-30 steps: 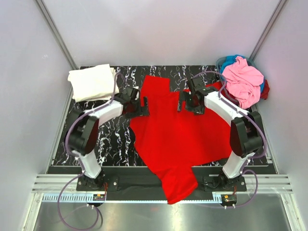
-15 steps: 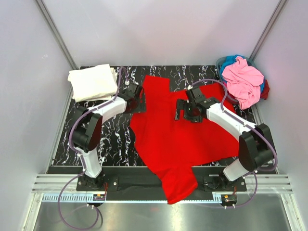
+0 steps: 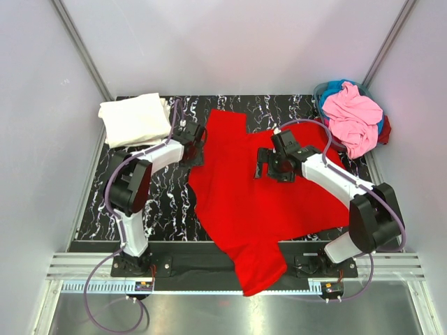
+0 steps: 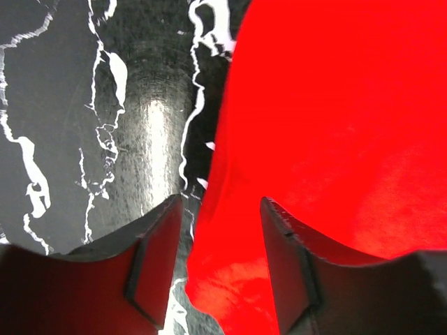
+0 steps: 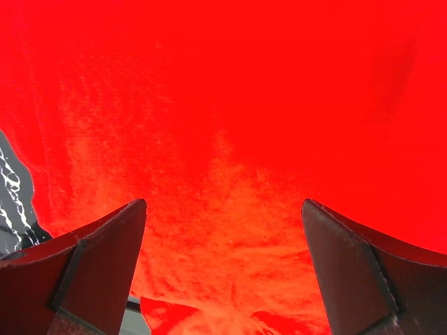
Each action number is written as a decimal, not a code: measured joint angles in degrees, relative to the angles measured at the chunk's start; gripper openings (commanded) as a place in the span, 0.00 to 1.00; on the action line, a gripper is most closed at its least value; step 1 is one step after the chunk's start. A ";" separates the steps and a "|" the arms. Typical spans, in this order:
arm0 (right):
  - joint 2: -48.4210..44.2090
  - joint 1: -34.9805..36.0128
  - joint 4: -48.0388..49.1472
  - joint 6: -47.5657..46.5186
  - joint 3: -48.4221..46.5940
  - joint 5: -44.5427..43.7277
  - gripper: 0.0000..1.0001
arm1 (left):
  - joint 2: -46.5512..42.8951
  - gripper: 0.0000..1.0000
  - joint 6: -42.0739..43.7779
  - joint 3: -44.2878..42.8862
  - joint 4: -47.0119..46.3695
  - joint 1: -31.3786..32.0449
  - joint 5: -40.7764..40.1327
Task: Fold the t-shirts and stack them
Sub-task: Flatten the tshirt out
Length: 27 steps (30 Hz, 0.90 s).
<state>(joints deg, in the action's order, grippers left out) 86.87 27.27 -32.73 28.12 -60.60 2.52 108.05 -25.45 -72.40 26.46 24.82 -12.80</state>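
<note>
One red shirt [image 3: 251,202] lies spread across the middle of the table [image 3: 160,202], one end hanging over the near edge. A stack of folded white shirts [image 3: 133,118] sits at the far left corner. A crumpled pink and blue heap [image 3: 353,115] fills the far right corner, and I cannot count the shirts in it. The left gripper [image 4: 220,269] is spread apart, with the red shirt's left edge between its fingers [image 4: 154,272]. The right gripper [image 5: 223,272] gapes wide over the red cloth, holding nothing.
</note>
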 measured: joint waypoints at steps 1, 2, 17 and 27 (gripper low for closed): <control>-0.26 0.00 0.04 0.00 0.09 0.00 1.00 | 0.87 0.45 0.11 0.00 0.15 -0.48 0.90; -0.50 0.00 0.11 -0.02 0.22 0.00 1.00 | 1.07 0.45 0.11 0.00 0.24 -0.92 1.03; -0.70 0.00 0.42 -0.04 1.40 -0.04 1.00 | 4.37 0.00 2.19 -3.80 1.36 -3.26 7.50; -0.72 0.00 0.35 -0.72 1.40 -0.04 1.00 | 13.22 0.00 4.35 -18.45 8.39 -12.20 10.14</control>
<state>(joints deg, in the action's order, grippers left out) 86.15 27.27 -32.38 27.40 -59.20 2.48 121.27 -21.10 -90.85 34.85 12.62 -2.66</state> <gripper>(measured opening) 0.994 0.013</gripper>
